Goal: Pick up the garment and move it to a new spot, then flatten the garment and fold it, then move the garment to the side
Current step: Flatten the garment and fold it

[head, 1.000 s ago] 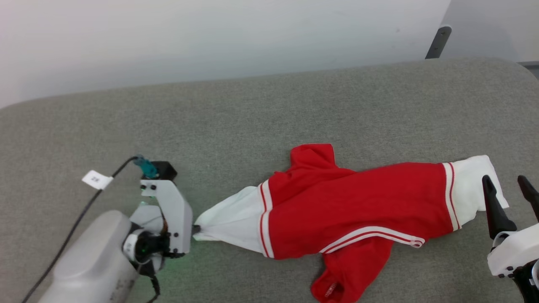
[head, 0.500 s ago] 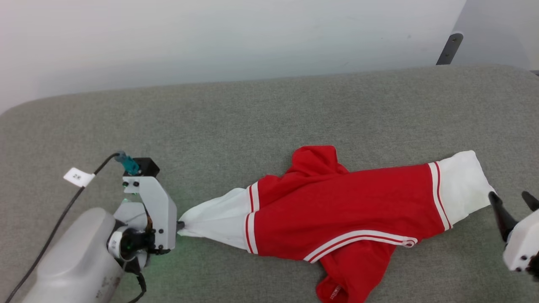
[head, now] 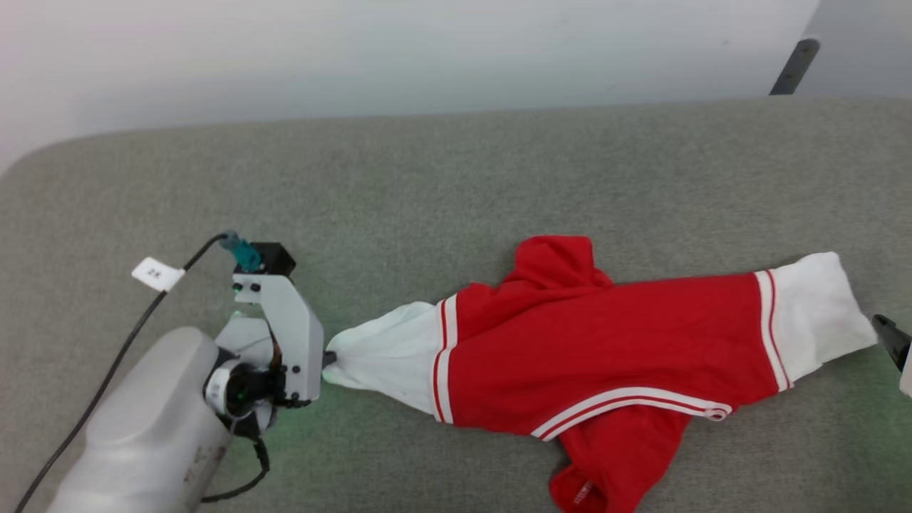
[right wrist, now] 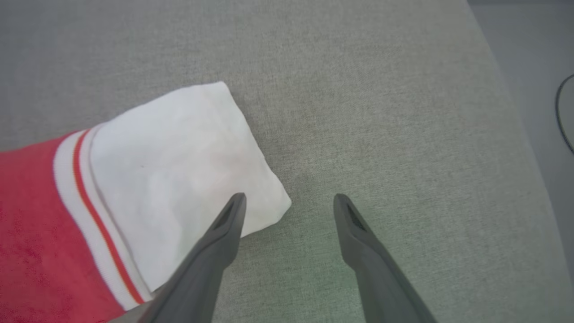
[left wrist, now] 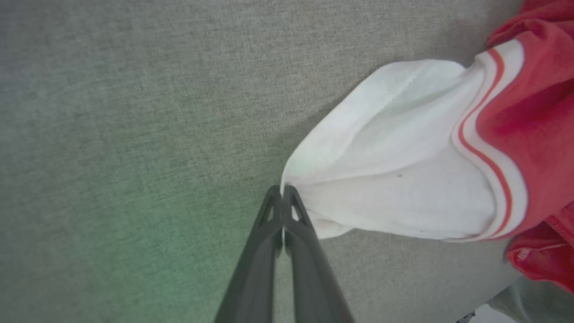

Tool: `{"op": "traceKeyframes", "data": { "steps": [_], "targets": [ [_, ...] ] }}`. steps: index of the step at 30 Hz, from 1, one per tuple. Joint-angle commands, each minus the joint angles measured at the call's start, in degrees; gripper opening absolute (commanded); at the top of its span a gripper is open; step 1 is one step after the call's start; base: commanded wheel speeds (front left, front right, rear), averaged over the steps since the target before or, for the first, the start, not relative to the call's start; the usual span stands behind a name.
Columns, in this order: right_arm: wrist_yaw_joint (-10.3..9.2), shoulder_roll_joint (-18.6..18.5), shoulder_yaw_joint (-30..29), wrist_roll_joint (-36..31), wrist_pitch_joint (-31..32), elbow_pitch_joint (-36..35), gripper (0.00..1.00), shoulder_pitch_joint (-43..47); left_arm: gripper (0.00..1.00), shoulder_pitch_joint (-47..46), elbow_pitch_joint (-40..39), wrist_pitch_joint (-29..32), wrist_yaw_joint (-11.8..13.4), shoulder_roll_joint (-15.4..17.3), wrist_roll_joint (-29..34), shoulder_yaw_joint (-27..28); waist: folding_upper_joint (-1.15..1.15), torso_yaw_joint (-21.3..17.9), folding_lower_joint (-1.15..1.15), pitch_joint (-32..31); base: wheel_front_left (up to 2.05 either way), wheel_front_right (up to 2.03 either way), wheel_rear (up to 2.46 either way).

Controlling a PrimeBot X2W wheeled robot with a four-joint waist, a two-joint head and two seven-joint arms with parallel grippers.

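Observation:
The red garment (head: 598,335) lies stretched across the grey cushion, with white sleeve ends at both sides and red-and-white stripe trim. My left gripper (head: 329,358) is shut on the tip of the left white sleeve end (left wrist: 385,179), its two fingers pressed together (left wrist: 283,193). At the far right edge of the head view, one dark fingertip (head: 890,335) of my right gripper shows. My right gripper (right wrist: 289,202) is open, just off the corner of the right white sleeve end (right wrist: 179,148), holding nothing. The chest lettering is hidden.
The grey fabric cushion (head: 427,192) runs wide, with a pale wall behind it. A black cable with a white tag (head: 158,273) trails from my left wrist. The cushion's right edge (right wrist: 511,89) drops to a darker floor. A dark bracket (head: 792,64) stands at the back right.
The head camera has shifted between frames. My right gripper has come down toward the right sleeve end. My left gripper keeps its hold on the left sleeve.

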Motion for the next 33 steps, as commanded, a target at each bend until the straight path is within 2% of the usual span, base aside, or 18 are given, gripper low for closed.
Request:
{"op": "traceKeyframes", "data": {
  "steps": [1,7,11,12,14,24,33],
  "targets": [
    [-0.05,0.0,0.0,0.7,0.3,2.0,1.0,-1.3,0.0,-0.8,0.1,0.0,-0.3,-0.3,0.4,-0.1,0.0,1.0,0.0,1.5,0.0,0.0,0.0],
    [-0.05,0.3,0.2,4.0,2.1,11.6,1.0,-5.7,0.0,-2.4,0.5,-0.2,-0.5,-1.3,0.7,-0.5,0.0,2.2,0.0,3.6,0.0,0.0,0.0],
    [-0.03,1.0,2.3,5.4,2.0,15.1,1.0,-7.4,0.0,-3.2,1.0,-0.4,-0.8,-1.6,0.8,-0.6,0.0,2.6,0.0,4.5,0.0,0.0,0.0],
    [0.0,1.1,3.1,5.8,1.7,15.5,0.87,-7.6,0.0,-3.4,1.1,-0.5,-0.8,-1.7,0.8,-0.7,0.0,2.7,0.0,4.6,0.0,0.0,0.0],
    [0.01,1.2,4.6,6.9,0.9,16.0,0.0,-8.3,0.0,-3.9,1.4,-0.6,-1.0,-1.9,0.8,-0.8,0.0,2.8,0.0,5.1,0.0,0.0,0.0],
    [-0.05,-1.1,8.4,11.3,-0.1,20.1,0.0,-11.5,0.0,-6.5,3.2,0.0,-1.5,-1.9,0.4,-0.7,0.0,2.6,0.0,4.1,0.0,0.0,0.0],
    [-0.04,-1.6,8.7,19.0,1.5,12.4,0.0,-15.7,0.0,-13.0,0.5,3.3,-0.8,-0.9,1.0,-0.4,0.0,2.4,0.0,-2.0,0.0,0.0,0.0]
  ]
}}
